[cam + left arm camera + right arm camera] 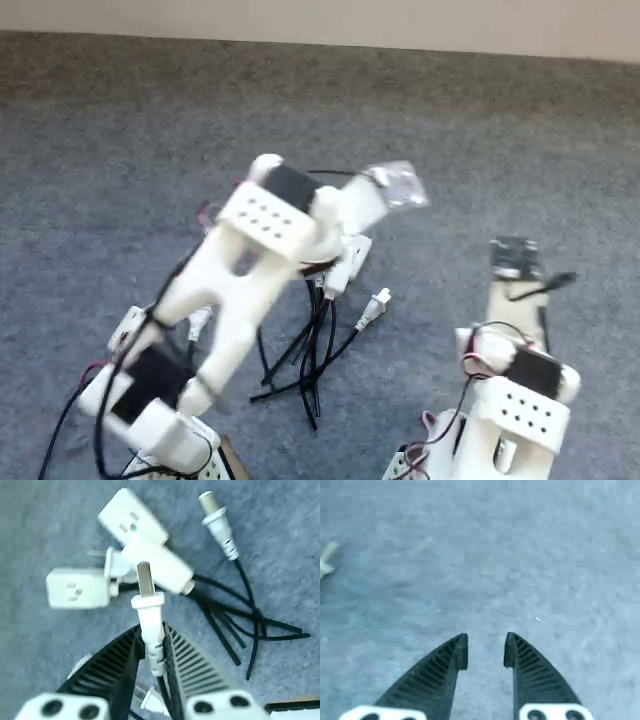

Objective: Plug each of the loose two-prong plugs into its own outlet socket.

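Left arm (240, 280): rises from the near left corner of the carpet (120, 120) and leans in toward the middle, wrist tipped down over the tangle.

Left gripper (152, 630): clenched on a white plug (149, 611), gripped by the body. Prongs point away from the fingers; the cord runs back between them. The prong tips overlap the middle socket (157, 565); cannot tell if they touch.

Far socket (132, 520) lies just beyond the middle one, slots showing. Side socket (77, 587) lies beside it, slots showing. A third plug (109, 562) sits between the side and middle sockets, prongs bare.

Loose plug (217, 522) lies apart from the sockets, on the side toward the right arm. Black cords (240, 625) fan out toward the near edge.

Right arm (515, 400): at the near right edge, pointing toward the far edge. Right gripper (486, 650) released, jaws parted, carpet showing through the gap.

Room: a broad stretch of carpet from the tangle to the far edge, and a strip between the loose plug and the right arm.
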{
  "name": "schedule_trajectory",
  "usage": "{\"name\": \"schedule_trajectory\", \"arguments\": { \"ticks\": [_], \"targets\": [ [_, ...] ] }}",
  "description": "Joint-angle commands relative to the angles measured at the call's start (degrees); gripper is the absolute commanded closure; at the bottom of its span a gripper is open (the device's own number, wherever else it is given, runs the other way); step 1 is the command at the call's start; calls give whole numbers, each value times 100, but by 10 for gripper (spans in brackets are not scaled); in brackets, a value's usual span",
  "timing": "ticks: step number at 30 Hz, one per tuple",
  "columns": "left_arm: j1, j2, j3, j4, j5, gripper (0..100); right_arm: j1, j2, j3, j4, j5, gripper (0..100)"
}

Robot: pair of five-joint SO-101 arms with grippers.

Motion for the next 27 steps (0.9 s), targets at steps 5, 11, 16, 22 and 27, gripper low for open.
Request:
{"name": "schedule_trajectory", "arguments": {
  "ticks": [5, 11, 16, 22, 27],
  "targets": [
    [1736, 1455, -1877, 369, 281, 994, 1692, -92, -145, -48, 440, 871],
    [2237, 1851, -2360, 756, 378, 961, 2167, -92, -101, -400, 457, 871],
    [2035, 1842, -2387, 888, 571, 761, 2035, -92, -92, -400, 466, 871],
    [1007, 1727, -2404, 976, 431, 765, 1754, -92, -84, -356, 466, 871],
    [-629, 919, -2360, 993, 466, 769, 1710, -84, -75, -356, 466, 871]
  ]
}}
